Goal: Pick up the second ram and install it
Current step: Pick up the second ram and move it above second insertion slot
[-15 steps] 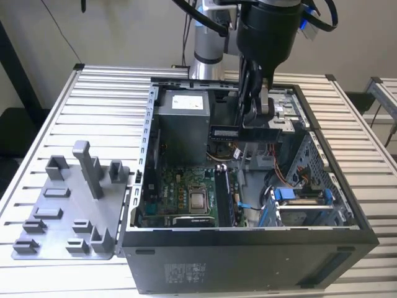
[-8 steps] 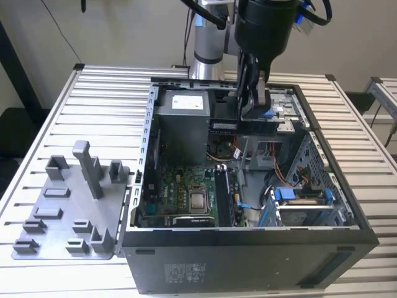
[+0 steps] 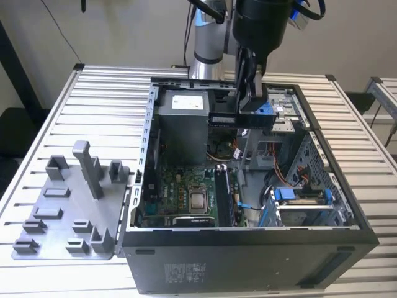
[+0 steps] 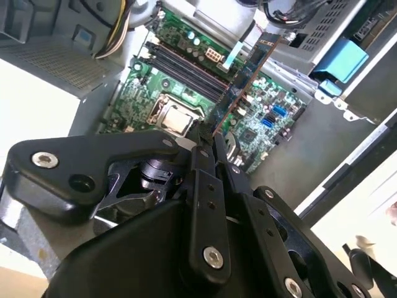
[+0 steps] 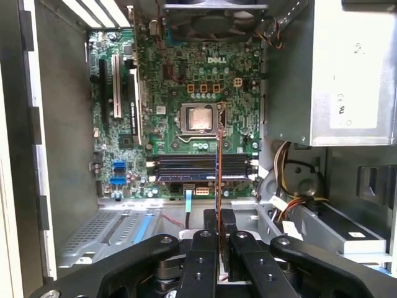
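My gripper (image 3: 249,102) hangs over the open computer case (image 3: 248,248) and is shut on the second ram (image 3: 239,119), a thin dark board held on edge above the motherboard (image 3: 186,198). In both wrist views the ram (image 4: 242,81) (image 5: 218,167) sticks out edge-on from between the black fingers (image 4: 200,161) (image 5: 228,226). It hovers over the row of long black memory slots (image 5: 180,167) (image 4: 180,65) beside the processor (image 5: 200,118). The ram is above the board and apart from the slots.
A grey plastic tray (image 3: 49,214) with upright posts lies on the slatted table at the exterior view's left. Inside the case are the power supply (image 3: 183,124), blue drive brackets (image 3: 298,195), loose cables (image 5: 282,198) and the case walls around the motherboard.
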